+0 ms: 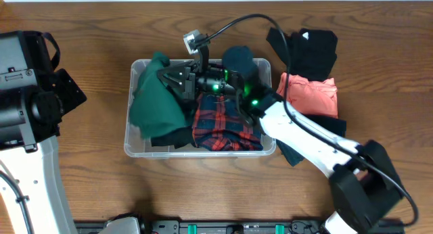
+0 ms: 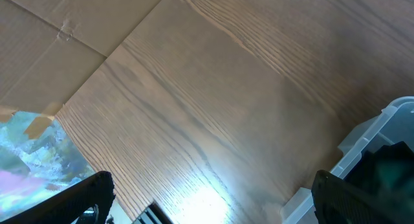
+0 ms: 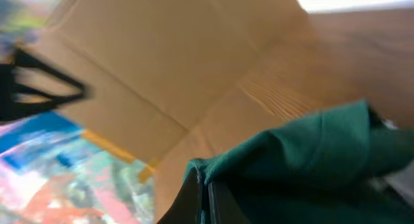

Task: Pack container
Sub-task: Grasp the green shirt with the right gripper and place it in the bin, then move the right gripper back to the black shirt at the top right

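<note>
base of container (image 1: 135,147) hidden under clothes (image 1: 223,122), left arm (image 1: 27,92) cut by edge, green garment (image 3: 304,159) blurred at right jaws

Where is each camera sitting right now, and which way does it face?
Overhead: above the table, looking straight down at the container and red plaid cloth; left arm and right arm show, right gripper over the container.
Left wrist: left of the container, facing bare table wood and the container's corner; left gripper open at the bottom edge.
Right wrist: tilted and blurred, facing cardboard; its fingers pinch the green garment.
Shared: overhead and right wrist both show the green garment.
</note>
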Controlling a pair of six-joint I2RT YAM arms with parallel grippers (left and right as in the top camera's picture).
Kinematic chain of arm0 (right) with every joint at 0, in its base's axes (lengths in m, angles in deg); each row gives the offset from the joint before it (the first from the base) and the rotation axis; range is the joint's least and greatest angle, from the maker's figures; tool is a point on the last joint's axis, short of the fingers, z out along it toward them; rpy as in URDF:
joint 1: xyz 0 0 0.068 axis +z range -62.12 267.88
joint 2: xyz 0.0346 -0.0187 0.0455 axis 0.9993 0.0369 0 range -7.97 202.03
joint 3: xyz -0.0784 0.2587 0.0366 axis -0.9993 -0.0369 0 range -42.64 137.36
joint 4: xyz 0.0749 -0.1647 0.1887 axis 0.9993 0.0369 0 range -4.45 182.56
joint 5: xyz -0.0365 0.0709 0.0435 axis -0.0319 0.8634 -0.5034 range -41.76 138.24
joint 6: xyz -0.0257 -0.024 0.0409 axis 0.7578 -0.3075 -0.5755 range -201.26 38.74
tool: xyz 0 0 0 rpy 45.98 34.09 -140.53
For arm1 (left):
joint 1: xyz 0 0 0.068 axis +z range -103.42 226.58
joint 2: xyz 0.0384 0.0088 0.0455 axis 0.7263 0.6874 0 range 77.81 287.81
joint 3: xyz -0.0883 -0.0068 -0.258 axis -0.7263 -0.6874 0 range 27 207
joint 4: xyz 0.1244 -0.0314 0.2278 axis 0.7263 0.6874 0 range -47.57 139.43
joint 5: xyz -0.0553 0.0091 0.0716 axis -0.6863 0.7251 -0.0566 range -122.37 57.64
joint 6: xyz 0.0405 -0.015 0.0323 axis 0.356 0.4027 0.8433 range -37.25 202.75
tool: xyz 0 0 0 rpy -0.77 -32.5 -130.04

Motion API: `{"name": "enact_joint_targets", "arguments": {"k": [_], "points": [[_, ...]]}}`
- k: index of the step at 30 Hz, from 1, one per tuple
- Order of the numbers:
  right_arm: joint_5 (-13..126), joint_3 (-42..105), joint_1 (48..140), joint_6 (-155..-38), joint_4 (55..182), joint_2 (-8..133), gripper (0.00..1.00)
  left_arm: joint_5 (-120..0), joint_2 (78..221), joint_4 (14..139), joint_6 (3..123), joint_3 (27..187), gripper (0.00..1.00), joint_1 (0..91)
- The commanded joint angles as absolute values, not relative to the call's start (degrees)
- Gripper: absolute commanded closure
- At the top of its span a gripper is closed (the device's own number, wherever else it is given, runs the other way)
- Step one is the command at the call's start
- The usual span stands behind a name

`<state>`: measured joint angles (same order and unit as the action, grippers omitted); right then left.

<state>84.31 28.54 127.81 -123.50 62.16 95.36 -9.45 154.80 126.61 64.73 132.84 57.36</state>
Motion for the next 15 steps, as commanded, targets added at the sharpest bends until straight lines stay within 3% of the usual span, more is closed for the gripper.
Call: {"name": "enact_joint_targets", "arguments": {"k": [1, 9, 11, 14, 15], "points": [[77.45, 28.93, 126.71, -119.63, 65.17, 97.85, 0.99, -8.31, 154.39, 126.81, 64.42, 132.82, 0.02, 57.6], [63.64, 28.93, 125.47, -105.42, 75.84, 99.38, 0.98, -8.33, 154.39, 126.81, 64.42, 132.82, 0.02, 57.6], [63.66, 28.93, 124.83, -104.72, 76.6, 98.82, 0.85, -8.33, 154.39, 126.81, 64.42, 132.82, 0.02, 57.6], [64.05, 28.93, 123.65, -104.74, 78.53, 96.85, 0.54, -8.33, 154.39, 126.81, 64.42, 132.82, 0.02, 57.6], [64.42, 28.93, 123.26, -104.74, 79.16, 96.08, 0.52, -8.33, 154.39, 126.81, 64.42, 132.82, 0.02, 57.6]]}}
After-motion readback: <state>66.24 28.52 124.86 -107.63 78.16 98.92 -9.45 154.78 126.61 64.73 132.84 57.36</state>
